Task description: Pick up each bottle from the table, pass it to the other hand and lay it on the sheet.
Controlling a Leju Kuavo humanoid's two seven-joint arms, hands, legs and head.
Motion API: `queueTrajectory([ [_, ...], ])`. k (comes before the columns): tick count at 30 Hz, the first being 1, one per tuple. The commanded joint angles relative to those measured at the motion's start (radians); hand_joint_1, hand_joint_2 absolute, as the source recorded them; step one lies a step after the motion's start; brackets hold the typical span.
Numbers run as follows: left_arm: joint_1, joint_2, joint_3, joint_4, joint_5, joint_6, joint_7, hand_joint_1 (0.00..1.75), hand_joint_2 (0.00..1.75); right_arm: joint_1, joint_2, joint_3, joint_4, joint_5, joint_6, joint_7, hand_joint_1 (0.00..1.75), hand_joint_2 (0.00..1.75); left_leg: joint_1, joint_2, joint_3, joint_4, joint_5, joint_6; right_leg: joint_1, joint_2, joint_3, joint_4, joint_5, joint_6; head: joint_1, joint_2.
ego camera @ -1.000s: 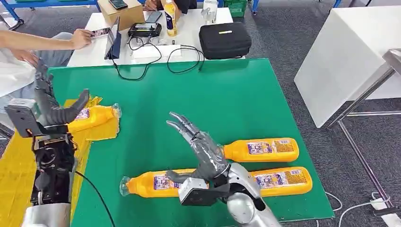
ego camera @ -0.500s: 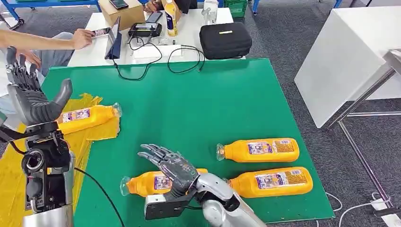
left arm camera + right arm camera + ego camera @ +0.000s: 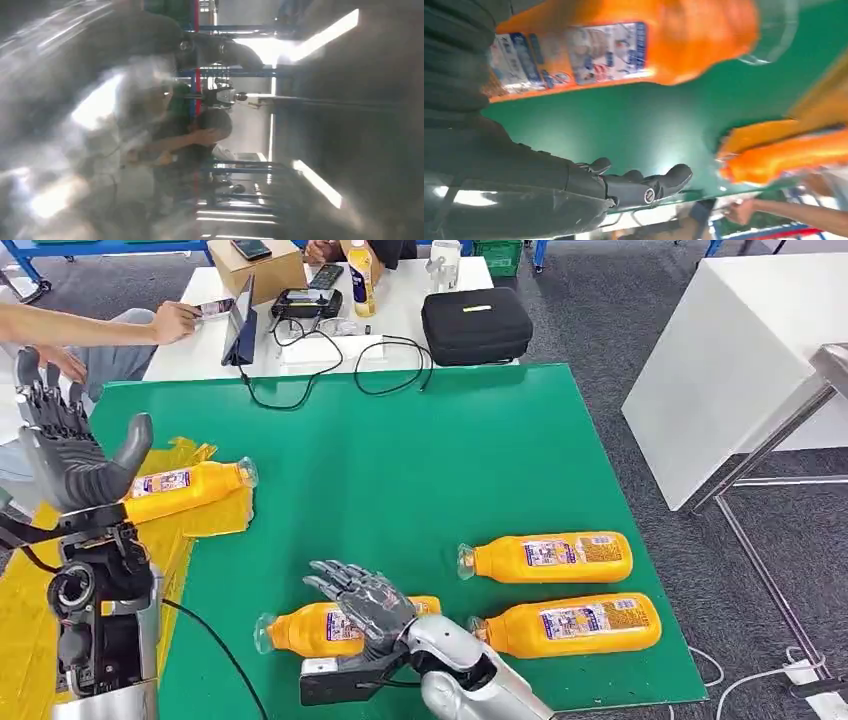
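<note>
Bottles lie on their sides on the green table (image 3: 480,440), four of them, all orange with labels. Nearest bottle (image 3: 310,628) sits at the near edge, cap pointing left. My right hand (image 3: 365,602) is over its middle, palm down, fingers spread and reaching left across it; cannot tell if they touch it, nothing gripped. In the right wrist view that same bottle (image 3: 624,45) runs just beside the palm with its clear cap end out past it, and my fingers (image 3: 644,185) stretch out straight above bare green.

Right of my right hand, second bottle (image 3: 575,625) lies near the table's near right edge, cap left. Just beyond it, third bottle (image 3: 550,557) lies parallel, cap left, apart from the second.

At the left, yellow sheet (image 3: 215,515) covers the table's left edge. Fourth bottle (image 3: 190,488) lies on it, cap pointing right and a bit far. My left hand (image 3: 65,445) is raised near that bottle's base end, fingers up and apart, thumb out toward it, holding nothing. Left wrist view is blurred.

Far side: white table (image 3: 400,300) with black case (image 3: 475,325), cables, cardboard box (image 3: 255,265), an upright bottle (image 3: 361,278). A person's hand (image 3: 172,320) holds a phone at far left.
</note>
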Motion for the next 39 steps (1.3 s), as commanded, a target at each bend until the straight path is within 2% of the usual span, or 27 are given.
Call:
queueTrajectory([
  [1,0.003,-0.023,0.030,0.050,0.004,-0.004,0.006,0.00,1.75,-0.051,-0.018,0.048,0.150,0.054,-0.037,0.053,0.00,1.75,0.000,0.000,0.003,-0.001,-0.001,0.000,0.000,0.000,0.003,-0.001,-0.001,0.000,0.000,0.000],
  [5,0.015,-0.028,0.044,0.048,0.013,-0.012,0.015,0.00,1.75,-0.042,-0.027,0.035,0.145,0.085,-0.034,0.088,0.00,1.75,0.001,0.000,0.005,0.000,-0.002,-0.001,0.001,0.000,0.005,-0.002,-0.001,0.000,0.000,0.000],
  [10,0.041,-0.039,0.070,0.045,0.027,-0.028,0.017,0.00,1.75,-0.008,-0.077,-0.004,0.156,0.138,-0.034,0.148,0.00,1.75,0.000,-0.001,0.004,-0.001,-0.001,0.000,0.000,-0.001,0.004,-0.002,-0.001,0.000,0.000,0.000],
  [15,0.052,-0.042,0.086,0.042,0.031,-0.034,0.019,0.00,1.75,0.018,-0.093,-0.037,0.135,0.170,-0.037,0.167,0.00,1.75,0.000,-0.002,0.005,-0.001,-0.001,0.000,0.000,-0.002,0.006,-0.002,-0.001,0.000,0.000,0.000],
  [18,0.063,-0.049,0.106,0.040,0.043,-0.041,0.024,0.00,1.75,0.037,-0.107,-0.057,0.108,0.240,-0.052,0.219,0.00,1.75,0.001,-0.002,0.006,-0.001,-0.001,0.000,0.001,-0.002,0.007,-0.003,-0.001,0.000,0.000,0.000],
  [25,0.067,-0.056,0.123,0.046,0.045,-0.044,0.025,0.00,1.75,0.066,-0.135,-0.100,0.055,0.270,-0.038,0.236,0.00,1.75,0.000,-0.003,0.007,-0.001,0.000,0.000,0.000,-0.003,0.007,-0.002,-0.001,0.000,0.000,0.000],
  [30,0.071,-0.061,0.135,0.047,0.043,-0.045,0.027,0.00,1.75,0.090,-0.129,-0.173,0.011,0.326,-0.044,0.260,0.00,1.75,0.000,-0.004,0.008,-0.001,-0.001,0.000,0.001,-0.004,0.009,-0.003,-0.001,0.000,0.000,0.000],
  [39,0.068,-0.065,0.128,0.057,0.035,-0.046,0.034,0.00,1.75,0.097,-0.120,-0.217,-0.022,0.330,-0.041,0.263,0.00,1.75,0.000,-0.003,0.007,0.000,-0.001,0.000,0.000,-0.003,0.008,-0.002,-0.001,0.000,0.000,0.000],
])
